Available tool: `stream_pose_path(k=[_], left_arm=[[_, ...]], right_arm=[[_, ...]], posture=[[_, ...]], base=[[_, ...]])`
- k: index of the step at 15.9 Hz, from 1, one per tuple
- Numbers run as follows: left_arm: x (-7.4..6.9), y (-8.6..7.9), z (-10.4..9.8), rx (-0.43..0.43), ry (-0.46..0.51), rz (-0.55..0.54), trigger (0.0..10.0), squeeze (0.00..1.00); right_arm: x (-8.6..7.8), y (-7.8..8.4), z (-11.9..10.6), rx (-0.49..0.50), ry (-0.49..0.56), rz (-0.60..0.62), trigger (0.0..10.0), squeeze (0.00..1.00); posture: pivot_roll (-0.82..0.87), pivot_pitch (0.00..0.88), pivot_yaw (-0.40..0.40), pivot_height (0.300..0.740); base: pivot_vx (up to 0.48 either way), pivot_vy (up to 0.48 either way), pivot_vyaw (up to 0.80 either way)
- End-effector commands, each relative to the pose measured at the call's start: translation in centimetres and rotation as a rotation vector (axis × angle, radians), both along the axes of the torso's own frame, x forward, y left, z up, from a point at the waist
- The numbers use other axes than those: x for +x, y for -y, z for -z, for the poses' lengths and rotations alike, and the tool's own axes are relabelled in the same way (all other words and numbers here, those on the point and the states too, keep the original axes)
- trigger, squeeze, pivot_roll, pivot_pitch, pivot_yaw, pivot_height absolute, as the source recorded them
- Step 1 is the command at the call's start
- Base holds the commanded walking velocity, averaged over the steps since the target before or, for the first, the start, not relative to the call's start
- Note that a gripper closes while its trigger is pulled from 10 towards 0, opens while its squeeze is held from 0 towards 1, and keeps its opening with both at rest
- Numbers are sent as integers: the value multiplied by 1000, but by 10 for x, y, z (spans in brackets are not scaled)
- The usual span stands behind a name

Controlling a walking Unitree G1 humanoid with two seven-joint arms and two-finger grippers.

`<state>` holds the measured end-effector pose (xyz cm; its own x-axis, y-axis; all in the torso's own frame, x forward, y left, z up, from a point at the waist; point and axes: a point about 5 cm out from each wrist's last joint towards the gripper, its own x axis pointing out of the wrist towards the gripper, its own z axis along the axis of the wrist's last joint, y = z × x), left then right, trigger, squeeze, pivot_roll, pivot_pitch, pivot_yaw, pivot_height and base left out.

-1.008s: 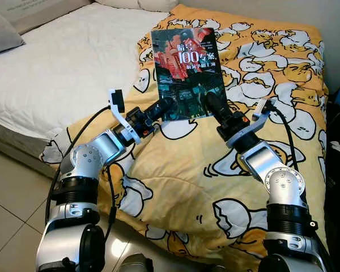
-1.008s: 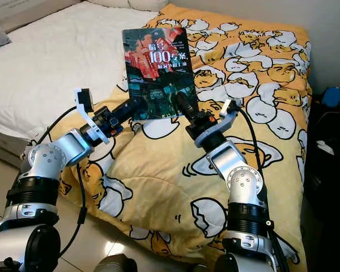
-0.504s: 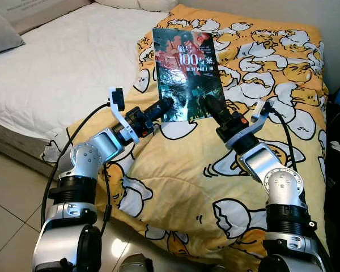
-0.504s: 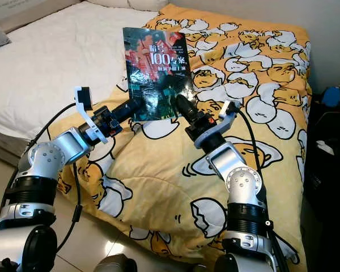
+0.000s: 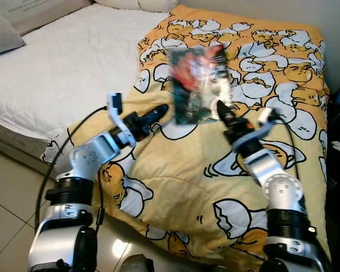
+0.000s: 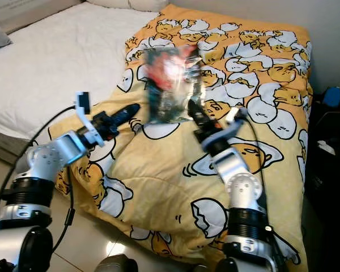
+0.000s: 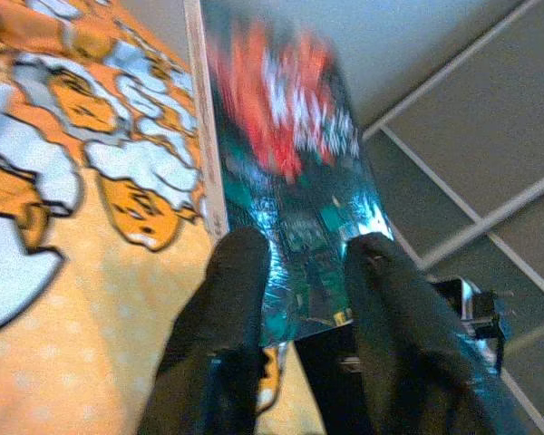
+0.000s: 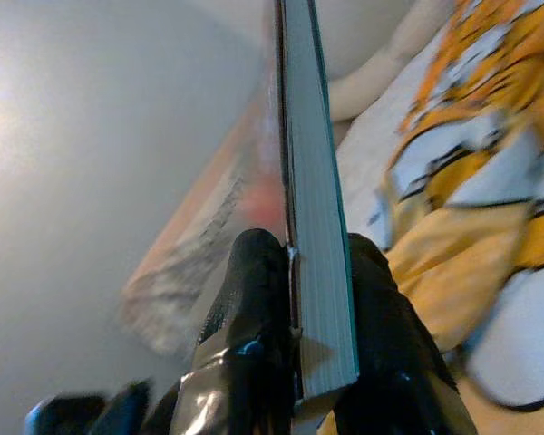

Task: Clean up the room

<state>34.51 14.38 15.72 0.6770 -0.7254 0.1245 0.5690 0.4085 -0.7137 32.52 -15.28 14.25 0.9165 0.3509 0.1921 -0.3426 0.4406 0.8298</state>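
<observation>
Book held up over the egg-print duvet, pinched by the right gripper.

Head views: the book (image 5: 198,84), blurred, stands above the yellow duvet (image 5: 175,170) with its lower right corner clamped in the right gripper (image 5: 222,110); the left gripper (image 5: 157,111) sits just beside its lower left edge, apart from it, fingers close together. White mattress (image 5: 62,62) lies further left.
Left wrist view: the left gripper's two fingers (image 7: 240,299) are narrowly parted, with the book's cover just beyond their tips, not between them.
Right wrist view: the fingers (image 8: 254,290) squeeze the book's edge, pages showing between them.
</observation>
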Motion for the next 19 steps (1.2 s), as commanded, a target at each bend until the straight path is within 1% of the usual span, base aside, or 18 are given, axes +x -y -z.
stream_pose_path(k=[1,2,3,4,5,6,7,8,9,10,11,12,13,14,15,17,18,19], left_arm=[[-1,-13,4,30,5,-74,10000,1000],[-2,-15,6,58,25,-98,10000,1000],[-3,-18,8,108,55,-128,10000,1000],[-4,-23,11,282,121,-214,10000,1000],[-5,-28,15,528,199,-293,10000,1000],[-5,-28,15,528,199,-293,10000,1000],[-10,-27,14,672,294,-357,10000,1000],[-15,-25,11,744,381,-458,10000,1000],[-18,-23,13,798,403,-454,10000,1000],[-26,-20,29,856,312,-452,10000,1000],[-30,-22,37,898,295,-470,10000,773],[-32,-23,41,925,291,-473,10000,573],[-36,-25,47,967,297,-479,10000,0],[-45,-29,55,965,275,-511,10000,0],[-50,-31,58,976,273,-536,10000,0],[-57,-31,60,992,252,-555,10000,0],[-58,-32,60,982,242,-570,10000,0],[-58,-33,60,979,239,-579,10000,0]], right_arm=[[-1,15,0,1,7,75,0,0],[-2,17,2,-16,2,86,0,0],[-3,20,5,-44,-6,99,0,0],[-7,24,12,-147,-27,112,0,0],[-11,25,19,-272,-45,126,0,0],[-11,25,19,-272,-45,126,0,0],[-16,26,26,-378,-62,164,0,0],[-19,28,28,-447,-57,232,0,0],[-20,29,30,-483,-69,266,0,0],[-22,27,39,-713,-101,334,10000,0],[-25,24,43,-769,-104,348,10000,0],[-27,23,46,-771,-115,348,10000,0],[-29,21,49,-784,-127,348,10000,0],[-34,16,53,-837,-137,329,10000,0],[-37,16,58,-859,-166,346,10000,0],[-42,22,65,-865,-221,454,10000,0],[-42,23,66,-857,-239,484,10000,0],[-43,23,66,-862,-234,504,10000,0]], posture=[[6,0,77,740],[6,0,77,740],[4,0,78,740],[-2,0,81,740],[-12,0,91,740],[-12,0,91,740],[-14,0,98,740],[-8,0,94,740],[0,0,84,740],[13,0,64,740],[13,0,60,740],[14,0,60,740],[12,0,59,740],[6,0,54,740],[17,0,41,740],[33,0,25,740],[32,0,25,740],[31,0,28,740]], base=[[0,0,0],[0,0,0],[0,0,0],[0,0,0],[0,0,0],[0,0,0],[0,0,0],[0,0,0],[0,0,0],[0,0,0],[0,0,0],[0,0,0],[0,0,0],[0,0,0],[0,0,0],[0,0,-800],[0,0,-800],[0,0,-800]])
